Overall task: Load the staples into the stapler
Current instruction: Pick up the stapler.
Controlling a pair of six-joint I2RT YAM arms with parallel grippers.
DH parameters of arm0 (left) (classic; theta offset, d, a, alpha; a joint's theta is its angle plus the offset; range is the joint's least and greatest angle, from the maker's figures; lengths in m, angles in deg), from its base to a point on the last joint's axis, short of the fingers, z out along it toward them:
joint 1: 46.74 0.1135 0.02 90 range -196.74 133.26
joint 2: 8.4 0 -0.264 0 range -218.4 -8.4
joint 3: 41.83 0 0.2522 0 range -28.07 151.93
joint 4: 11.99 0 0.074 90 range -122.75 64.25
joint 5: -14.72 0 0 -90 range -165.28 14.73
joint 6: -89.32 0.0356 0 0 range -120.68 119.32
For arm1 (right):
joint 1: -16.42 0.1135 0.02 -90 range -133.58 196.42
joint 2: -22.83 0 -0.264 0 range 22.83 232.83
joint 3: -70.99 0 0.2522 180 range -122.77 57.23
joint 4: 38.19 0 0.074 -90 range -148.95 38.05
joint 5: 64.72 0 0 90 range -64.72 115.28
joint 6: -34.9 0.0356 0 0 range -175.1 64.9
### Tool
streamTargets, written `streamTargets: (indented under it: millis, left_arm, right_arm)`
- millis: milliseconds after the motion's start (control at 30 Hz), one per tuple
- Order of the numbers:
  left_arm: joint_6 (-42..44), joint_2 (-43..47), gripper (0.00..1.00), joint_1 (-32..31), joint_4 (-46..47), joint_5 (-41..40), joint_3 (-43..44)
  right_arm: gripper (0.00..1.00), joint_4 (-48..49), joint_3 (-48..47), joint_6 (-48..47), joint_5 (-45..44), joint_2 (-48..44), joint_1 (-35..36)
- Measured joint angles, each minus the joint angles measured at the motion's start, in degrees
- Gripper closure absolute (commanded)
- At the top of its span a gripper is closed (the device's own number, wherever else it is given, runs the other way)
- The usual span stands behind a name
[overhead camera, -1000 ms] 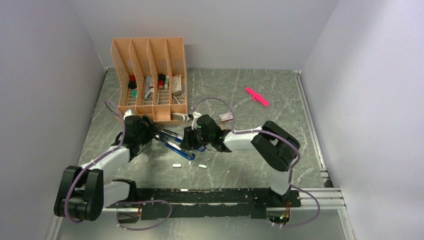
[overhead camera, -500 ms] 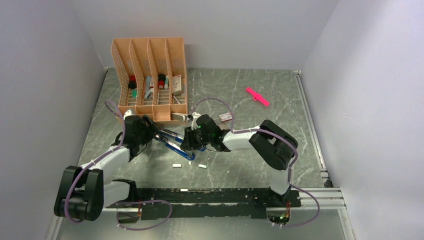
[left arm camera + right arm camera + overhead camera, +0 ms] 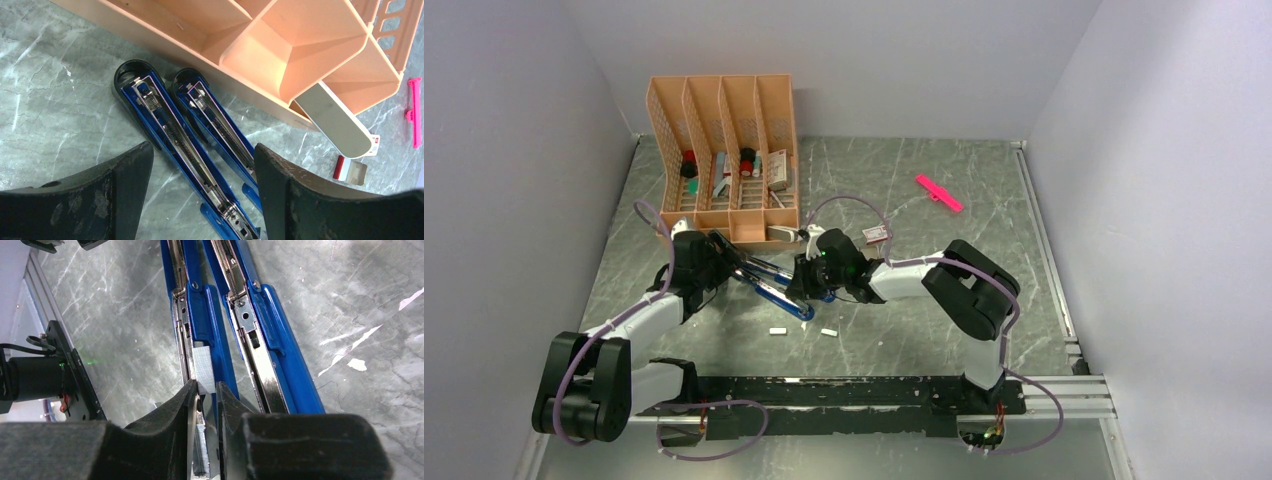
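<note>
Two blue staplers lie opened flat on the table between my two grippers, side by side (image 3: 175, 135). My right gripper (image 3: 205, 396) is shut on a short grey strip of staples (image 3: 203, 369) and holds it over the metal channel of one stapler. My left gripper (image 3: 200, 200) is open, with one finger on each side of the staplers and touching nothing that I can see. The small pink-and-white staple box (image 3: 877, 235) lies behind the right gripper.
The orange desk organiser (image 3: 724, 150) stands just behind the staplers, with a flat grey item (image 3: 332, 120) sticking out of it. Two short pale strips (image 3: 777, 330) (image 3: 828, 332) lie on the table nearer the front. A pink plastic stick (image 3: 939, 193) lies at the back right.
</note>
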Motion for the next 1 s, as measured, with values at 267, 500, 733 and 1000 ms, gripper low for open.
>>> streamTargets:
  millis: [267,500,733,1000]
  left_arm:
    - [0.00,0.00,0.22,0.00,0.00,0.02,0.00]
    - [0.00,0.00,0.22,-0.02,0.02,0.02,0.00]
    - [0.00,0.00,0.22,-0.04,0.00,0.02,0.00]
    - [0.00,0.00,0.22,-0.31,0.00,0.00,0.00]
  right_arm:
    - [0.83,0.90,0.72,-1.84,-1.57,-2.32,-0.02]
    - [0.85,0.24,1.09,-4.35,-5.27,-4.85,0.66]
    - [0.87,-3.56,0.90,-10.82,-19.91,-7.37,8.96]
    - [0.89,-5.31,0.11,-16.04,-31.91,-7.43,14.91]
